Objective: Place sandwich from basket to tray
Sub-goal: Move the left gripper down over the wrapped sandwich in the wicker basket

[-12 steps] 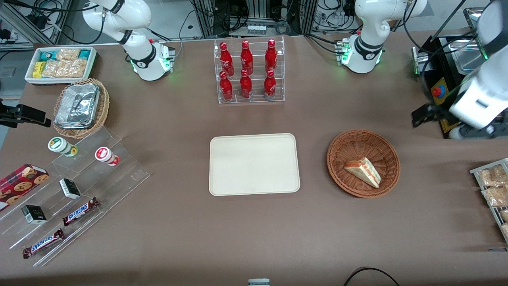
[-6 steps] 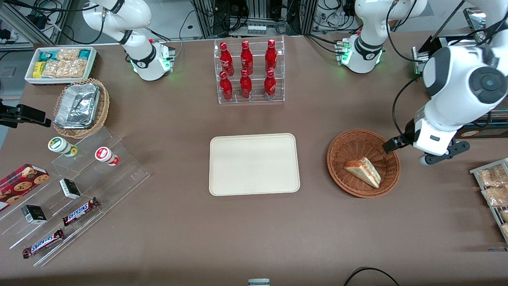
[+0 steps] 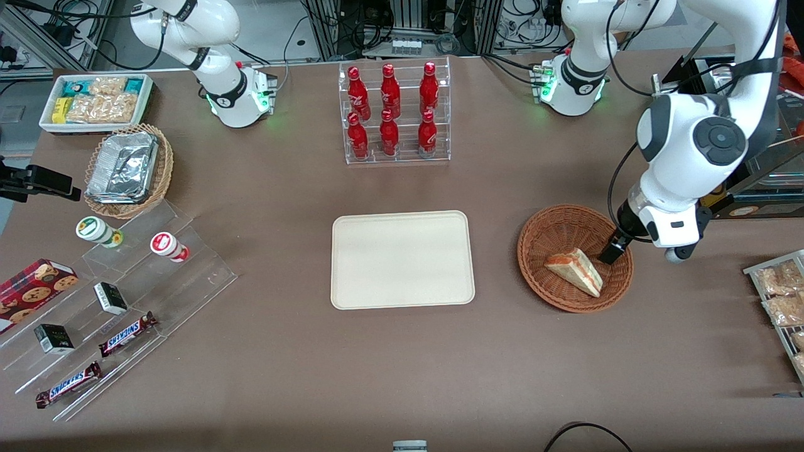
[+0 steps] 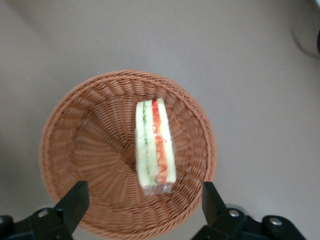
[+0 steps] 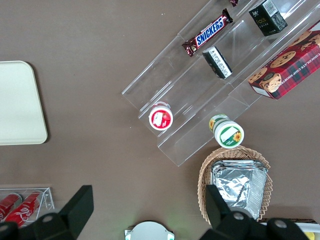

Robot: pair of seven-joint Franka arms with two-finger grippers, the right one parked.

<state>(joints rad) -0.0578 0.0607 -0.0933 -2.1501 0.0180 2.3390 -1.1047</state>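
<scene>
The gripper is hovering above the basket with its 2 fingers spread wide. The sandwich is lying in the basket just below, its long axis running straight away from the gap between the fingers.

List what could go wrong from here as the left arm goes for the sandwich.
1. The sandwich stands on a narrow edge in the basket; the open gripper, hovering above, could tip it if a finger clips it.
2. Its clear wrap looks slick, so it might slip from a pinch.
3. The basket looks light; a finger near its rim could catch the weave and drag it before the tray is reached.
</scene>
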